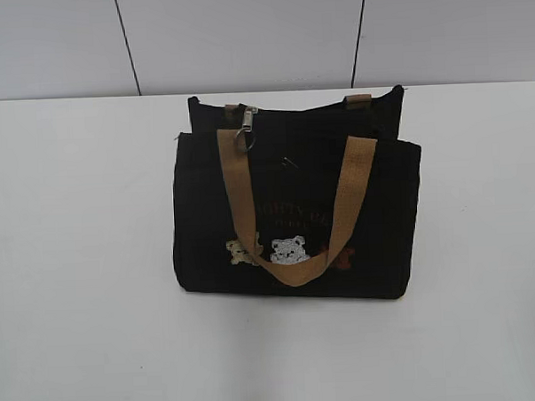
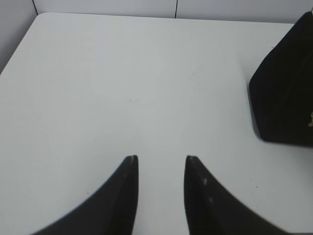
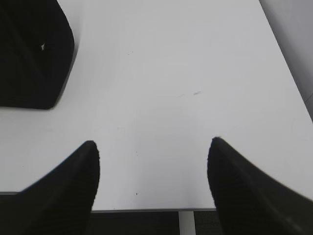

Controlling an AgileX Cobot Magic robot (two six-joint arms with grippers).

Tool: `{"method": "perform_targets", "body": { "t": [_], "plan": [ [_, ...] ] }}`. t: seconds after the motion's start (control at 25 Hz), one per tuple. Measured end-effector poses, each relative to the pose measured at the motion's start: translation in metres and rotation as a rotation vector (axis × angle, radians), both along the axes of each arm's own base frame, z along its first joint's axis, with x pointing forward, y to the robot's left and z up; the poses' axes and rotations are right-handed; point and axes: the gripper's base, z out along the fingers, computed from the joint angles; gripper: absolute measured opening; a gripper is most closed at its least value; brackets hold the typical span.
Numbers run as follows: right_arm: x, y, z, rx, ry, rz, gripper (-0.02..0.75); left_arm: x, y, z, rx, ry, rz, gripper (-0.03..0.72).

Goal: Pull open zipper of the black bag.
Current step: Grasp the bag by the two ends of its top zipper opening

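Where the bag stands: mid-table, the black bag (image 1: 295, 226) sits upright on the white table (image 1: 77, 306), front face with the bear pictures toward the exterior camera, one tan handle (image 1: 290, 217) draped down that face.
Zipper: the zipper (image 1: 291, 128) runs along the top edge, left to right across the exterior view; whether it is closed along its whole length cannot be told.
Pull: the silver pull (image 1: 246, 126) with its ring clasp hangs at the left end of the top edge, just beside the left leg of the tan handle.
Direction from left gripper: in the left wrist view the bag's end panel lies ahead and to the right of the left gripper (image 2: 161, 164), well apart.
Direction from right gripper: in the right wrist view the bag's other end lies ahead and to the left of the right gripper (image 3: 154, 152), also apart.
Nearer arm: judged from the pull's position, the left arm has the shorter reach to it.
Left gripper state: jaws parted by a narrow gap, nothing between them, over bare table.
Right gripper state: jaws spread wide, empty, near the table's front edge.
Stage: judged not yet begun; neither gripper touches the bag.
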Motion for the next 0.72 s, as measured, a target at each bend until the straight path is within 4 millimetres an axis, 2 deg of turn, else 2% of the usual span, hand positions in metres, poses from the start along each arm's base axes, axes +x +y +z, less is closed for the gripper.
{"method": "perform_targets", "body": {
  "t": [0.72],
  "plan": [
    [0.0000,0.0000,0.0000,0.000,0.000,0.000,0.522,0.0000,-0.0001,0.0000,-0.001,0.000,-0.001,0.240]
  ]
}}
